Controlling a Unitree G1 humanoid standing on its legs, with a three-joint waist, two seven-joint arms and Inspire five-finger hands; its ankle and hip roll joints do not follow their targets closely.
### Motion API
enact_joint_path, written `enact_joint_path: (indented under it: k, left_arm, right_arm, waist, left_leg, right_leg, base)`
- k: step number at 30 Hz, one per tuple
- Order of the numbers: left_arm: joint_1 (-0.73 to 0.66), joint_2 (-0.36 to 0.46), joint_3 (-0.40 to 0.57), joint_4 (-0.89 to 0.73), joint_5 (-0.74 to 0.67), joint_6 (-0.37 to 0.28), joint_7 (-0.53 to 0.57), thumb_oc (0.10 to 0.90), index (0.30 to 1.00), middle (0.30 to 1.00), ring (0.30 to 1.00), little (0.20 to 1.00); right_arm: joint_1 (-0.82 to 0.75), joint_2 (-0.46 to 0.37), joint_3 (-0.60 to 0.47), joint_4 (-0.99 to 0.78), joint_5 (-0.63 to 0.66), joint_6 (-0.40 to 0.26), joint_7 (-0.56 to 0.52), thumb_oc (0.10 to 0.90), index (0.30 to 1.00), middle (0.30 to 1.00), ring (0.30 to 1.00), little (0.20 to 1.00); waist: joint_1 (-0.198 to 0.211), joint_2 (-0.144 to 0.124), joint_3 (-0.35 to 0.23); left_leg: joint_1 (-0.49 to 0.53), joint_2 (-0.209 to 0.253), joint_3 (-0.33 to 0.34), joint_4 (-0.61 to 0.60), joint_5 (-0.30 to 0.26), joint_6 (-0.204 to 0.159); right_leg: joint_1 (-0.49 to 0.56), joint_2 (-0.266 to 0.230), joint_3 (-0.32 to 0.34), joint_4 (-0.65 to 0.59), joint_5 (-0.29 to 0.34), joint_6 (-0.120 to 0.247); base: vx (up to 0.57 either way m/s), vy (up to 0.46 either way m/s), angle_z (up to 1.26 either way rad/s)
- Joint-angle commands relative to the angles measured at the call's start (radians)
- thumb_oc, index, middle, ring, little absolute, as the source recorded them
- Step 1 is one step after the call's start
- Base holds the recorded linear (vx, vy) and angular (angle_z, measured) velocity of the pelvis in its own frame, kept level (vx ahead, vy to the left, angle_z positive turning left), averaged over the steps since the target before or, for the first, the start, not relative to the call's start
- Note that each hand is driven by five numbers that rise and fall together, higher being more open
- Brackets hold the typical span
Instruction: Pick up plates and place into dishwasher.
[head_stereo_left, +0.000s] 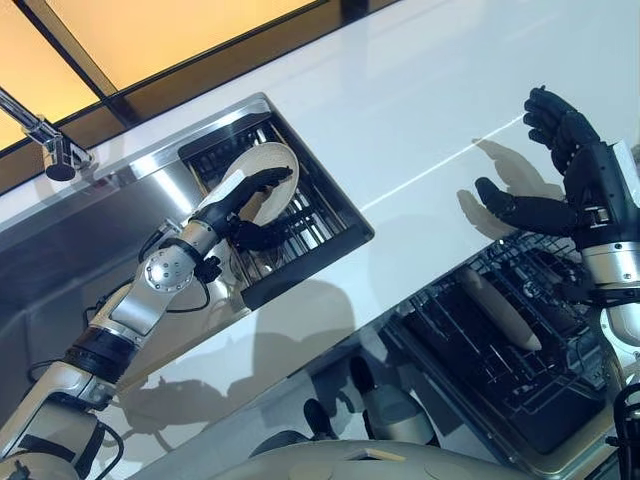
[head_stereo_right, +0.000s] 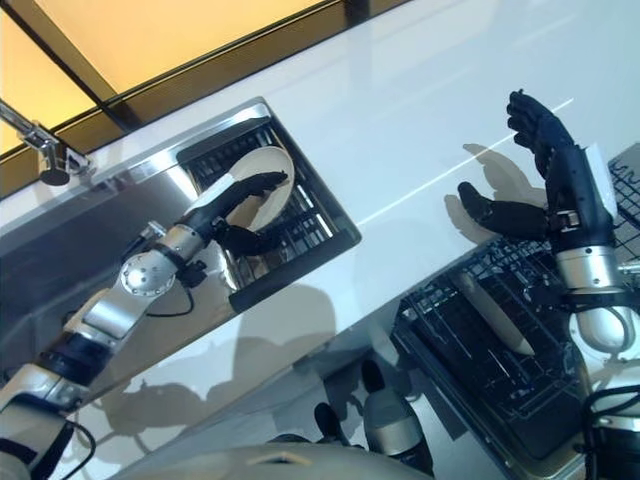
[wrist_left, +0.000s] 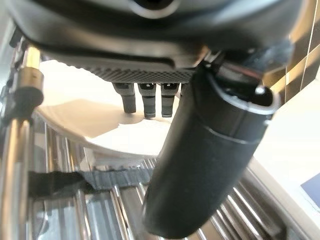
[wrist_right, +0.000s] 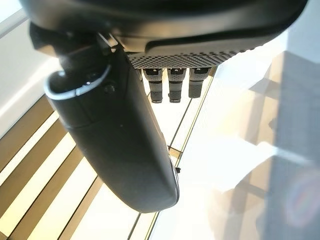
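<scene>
Left hand (head_stereo_left: 245, 205) reaches for the plate (head_stereo_left: 272, 175) standing in the sink rack (head_stereo_left: 320, 215). Plate: rigid, smooth, breakable; grip at its rim. Right hand (head_stereo_left: 560, 190) open, empty.

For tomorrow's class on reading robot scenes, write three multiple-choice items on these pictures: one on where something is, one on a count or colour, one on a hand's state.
1. Where is the plate that the left hand reaches for?
A. In the rack in the sink
B. Flat on the white counter
C. On the floor

2. How many plates stand in the dishwasher rack?
A. None
B. One
C. Three

3. How is the right hand?
A. Shut on a plate
B. Open, holding nothing
C. Pressed flat on the counter

Answers:
1 A: the cream plate leans in the sink rack, with the left hand around its edge.
2 B: a single plate stands on edge in the dishwasher rack.
3 B: the right hand hangs above the counter with fingers spread.
</scene>
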Motion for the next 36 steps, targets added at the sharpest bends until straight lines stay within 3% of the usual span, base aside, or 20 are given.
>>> enact_joint_path:
  k: [1,9,10,12,27,36]
  left_arm:
    - [-0.119,-0.008,-0.007,0.148,0.069,-0.074,0.094,0.8,0.9,0.9,0.9,0.9]
    - [-0.181,-0.01,-0.001,0.361,0.118,-0.113,0.15,0.8,0.9,0.9,0.9,0.9]
    - [-0.191,-0.014,0.004,0.396,0.115,-0.12,0.149,0.759,0.865,0.865,0.865,0.859]
    - [-0.197,-0.015,0.01,0.423,0.112,-0.127,0.159,0.1,0.3,0.3,0.3,0.2]
    - [-0.217,-0.002,0.03,0.459,0.16,-0.146,0.202,0.1,0.3,0.3,0.3,0.2]
    - [-0.225,0.08,0.051,0.425,0.256,-0.161,0.285,0.1,0.3,0.3,0.3,0.2]
  right_arm:
    - [-0.098,-0.067,-0.028,-0.021,0.051,-0.104,-0.011,0.8,0.9,0.9,0.9,0.9]
    - [-0.113,-0.094,-0.02,0.003,0.077,-0.123,0.018,0.8,0.9,0.9,0.9,0.9]
    - [-0.117,-0.1,-0.017,0.004,0.083,-0.122,0.024,0.8,0.9,0.9,0.9,0.9]
    - [-0.119,-0.107,-0.018,0.003,0.093,-0.125,0.037,0.8,0.9,0.9,0.9,0.9]
    - [-0.14,-0.127,-0.008,0.003,0.095,-0.141,0.092,0.8,0.9,0.9,0.9,0.9]
    - [-0.13,-0.144,-0.019,0.001,0.097,-0.151,0.121,0.8,0.9,0.9,0.9,0.9]
  waist:
    - [-0.007,-0.039,-0.089]
    - [-0.026,-0.044,-0.096]
    - [-0.029,-0.043,-0.098]
    - [-0.033,-0.042,-0.099]
    - [-0.032,-0.041,-0.107]
    - [-0.022,-0.037,-0.116]
  left_leg:
    - [-0.033,-0.012,0.017,0.041,-0.051,-0.001]
    - [-0.032,-0.01,0.038,0.049,-0.052,-0.005]
    - [-0.032,-0.01,0.041,0.051,-0.052,-0.006]
    - [-0.03,-0.01,0.045,0.053,-0.054,-0.007]
    - [-0.028,-0.01,0.044,0.057,-0.051,-0.014]
    - [-0.028,-0.009,0.038,0.057,-0.047,-0.02]
  right_leg:
    - [-0.003,-0.026,-0.026,0.057,-0.074,0.13]
    - [-0.004,-0.028,-0.024,0.062,-0.076,0.129]
    - [-0.006,-0.028,-0.023,0.064,-0.077,0.128]
    - [-0.005,-0.029,-0.022,0.065,-0.078,0.128]
    - [0.004,-0.029,-0.025,0.066,-0.083,0.123]
    - [0.01,-0.031,-0.032,0.064,-0.084,0.122]
  base:
    - [0.0,0.0,0.0]
    - [0.0,-0.004,-0.05]
    - [0.0,0.0,0.0]
    - [0.0,0.0,0.0]
    - [0.0,0.001,0.0]
    - [0.0,0.0,0.0]
